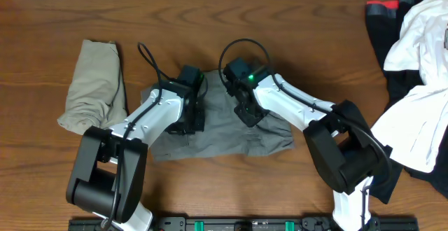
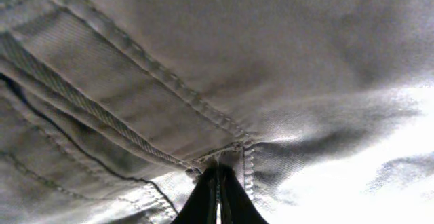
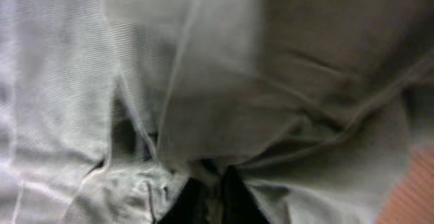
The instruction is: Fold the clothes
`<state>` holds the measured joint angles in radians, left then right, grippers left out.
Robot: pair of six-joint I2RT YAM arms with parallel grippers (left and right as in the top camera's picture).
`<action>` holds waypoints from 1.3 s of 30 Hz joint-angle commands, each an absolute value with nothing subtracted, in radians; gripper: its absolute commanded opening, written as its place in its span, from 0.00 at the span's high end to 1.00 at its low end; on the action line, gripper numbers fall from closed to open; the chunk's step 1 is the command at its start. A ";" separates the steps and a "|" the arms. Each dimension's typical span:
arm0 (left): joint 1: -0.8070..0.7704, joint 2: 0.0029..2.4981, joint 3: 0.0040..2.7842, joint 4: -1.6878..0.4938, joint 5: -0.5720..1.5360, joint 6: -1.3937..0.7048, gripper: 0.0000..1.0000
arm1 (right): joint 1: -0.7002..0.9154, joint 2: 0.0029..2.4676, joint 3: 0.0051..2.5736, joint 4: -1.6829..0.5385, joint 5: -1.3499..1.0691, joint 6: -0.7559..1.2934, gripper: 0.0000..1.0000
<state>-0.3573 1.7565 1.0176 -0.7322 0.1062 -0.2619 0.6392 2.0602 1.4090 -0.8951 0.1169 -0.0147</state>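
My left hand point(image 2: 217, 176) and right hand point(image 3: 211, 180) each pinch the grey shorts point(image 1: 262, 138) mid-bench; next, I judge, let go and keep straightening them flat.

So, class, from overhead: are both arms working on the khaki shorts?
No, the khaki shorts lie apart at the picture's left; the grey shorts are the pair gripped.

Medium-grey woven cotton shorts point(image 1: 227, 138): matt cloth with a fine twill rib, raised double-stitched seams and soft creases; pale sheen where light strikes.
Light khaki-beige cotton shorts point(image 1: 94, 84): matt cloth, rumpled.
Brown wooden table point(image 1: 294, 21): smooth, streaky grain, low satin lustre.
White cloth garments point(image 1: 420, 35): matt, crumpled.
Black garment with red band point(image 1: 381, 21): matt cloth.
Left arm point(image 1: 147, 119) and right arm point(image 1: 290, 103): smooth white plastic shells, semi-gloss, with matt black joint housings.
Left gripper point(image 2: 217, 176): black fingers, matt.
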 commanded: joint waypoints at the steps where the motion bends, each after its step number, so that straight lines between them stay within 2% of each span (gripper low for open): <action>1: -0.361 1.766 1.024 -0.738 0.119 -0.263 0.94 | 0.632 2.049 1.414 -0.918 0.251 0.068 0.99; 6: -0.361 1.766 1.025 -0.738 0.111 -0.263 0.94 | 0.595 1.974 1.414 -0.936 0.220 0.064 0.99; 7: -0.361 1.766 1.024 -0.738 0.111 -0.263 0.94 | 0.587 1.963 1.414 -0.937 0.190 0.040 0.94; 8: -0.361 1.766 1.024 -0.739 0.111 -0.263 0.94 | 0.579 1.953 1.414 -0.936 0.136 0.002 0.80; 9: -0.361 1.766 1.025 -0.738 0.111 -0.263 0.94 | 0.574 1.950 1.414 -0.934 0.066 -0.041 0.60; 10: -0.361 1.766 1.025 -0.739 0.110 -0.263 0.94 | 0.571 1.948 1.414 -0.934 -0.003 -0.072 0.50; 13: -0.361 1.766 1.025 -0.739 0.105 -0.264 0.94 | 0.577 1.949 1.409 -0.932 -0.123 -0.106 0.42; 19: -0.361 1.766 1.025 -0.737 0.105 -0.263 0.94 | 0.603 1.971 1.404 -0.875 -0.140 -0.106 0.36; 23: -0.361 1.766 1.025 -0.734 0.105 -0.263 0.94 | 0.609 2.026 1.404 -0.849 -0.134 -0.105 0.38; 25: -0.361 1.766 1.025 -0.732 0.105 -0.263 0.94 | 0.609 2.056 1.404 -0.853 -0.110 -0.090 0.49; 27: -0.361 1.766 1.025 -0.730 0.105 -0.263 0.94 | 0.609 2.067 1.404 -0.857 -0.062 -0.063 0.68; 30: -0.361 1.766 1.025 -0.731 0.105 -0.263 0.94 | 0.609 2.068 1.404 -0.859 0.043 0.002 0.85; 33: -0.360 1.766 1.024 -0.728 0.104 -0.263 0.94 | 0.608 2.067 1.405 -0.863 0.061 0.015 0.93; 35: -0.360 1.766 1.024 -0.724 0.104 -0.263 0.94 | 0.608 2.066 1.405 -0.864 0.059 0.014 0.90; 36: -0.360 1.766 1.025 -0.723 0.104 -0.263 0.94 | 0.608 2.066 1.405 -0.864 0.047 0.012 0.81; 38: -0.360 1.766 1.025 -0.719 0.104 -0.263 0.94 | 0.609 2.066 1.405 -0.866 -0.018 -0.033 0.58; 39: -0.360 1.766 1.025 -0.719 0.104 -0.263 0.94 | 0.610 2.066 1.406 -0.868 -0.085 -0.080 0.53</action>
